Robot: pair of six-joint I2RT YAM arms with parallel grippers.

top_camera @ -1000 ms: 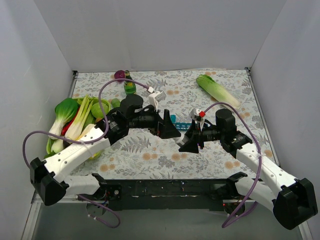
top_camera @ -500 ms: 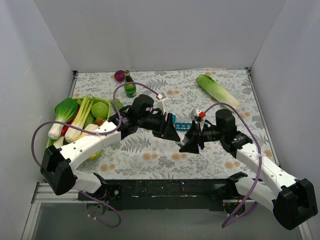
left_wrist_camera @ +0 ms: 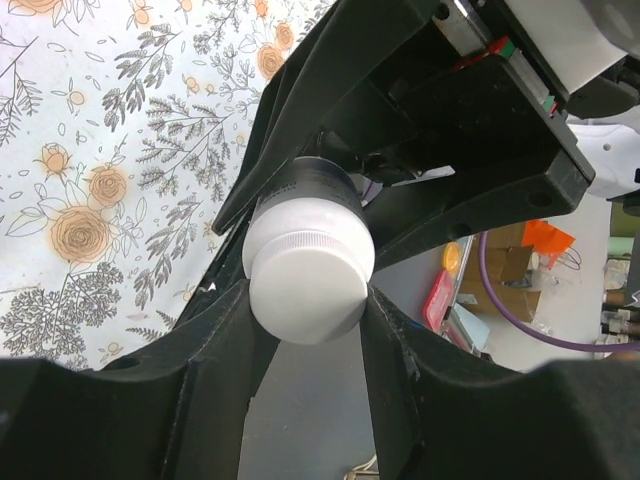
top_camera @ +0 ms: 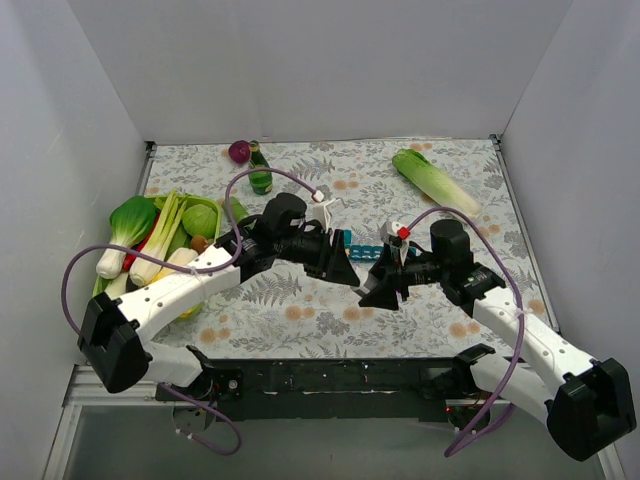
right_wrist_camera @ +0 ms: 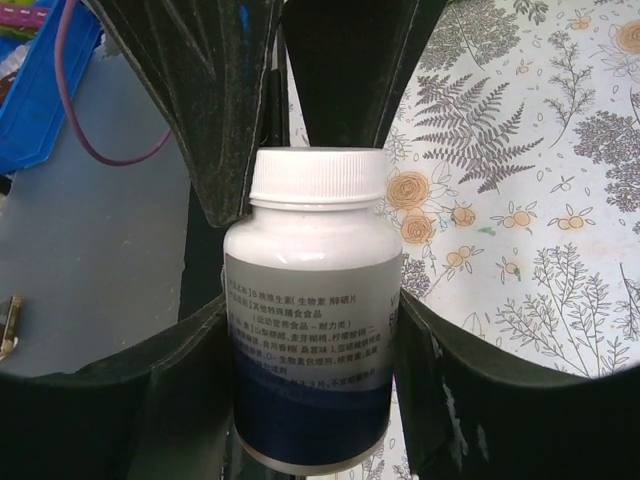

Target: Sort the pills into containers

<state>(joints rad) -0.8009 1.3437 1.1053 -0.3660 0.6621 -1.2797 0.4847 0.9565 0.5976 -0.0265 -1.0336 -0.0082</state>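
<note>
1. Floral worktop (top_camera: 300, 310) is lying below both arms; the box (top_camera: 368, 248) is sitting on it between them.
2. Right pincer (right_wrist_camera: 310, 335) is opening around the bottle's body, letting it go.
3. Left pincer (left_wrist_camera: 305, 300) is gripping the cap (left_wrist_camera: 308, 270), likely to take the bottle over.

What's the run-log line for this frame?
phase: cap grasp | right gripper: opening, releasing pill bottle | left gripper: shut on white cap | cap state: on bottle | pill box: on table between arms

blocked: vegetable pile (top_camera: 165, 240) left, green bottle (top_camera: 260, 178) rear-left, cabbage (top_camera: 435, 180) rear-right, held pill bottle (right_wrist_camera: 310, 300) centre | open: near mat (top_camera: 300, 320) strip
</note>
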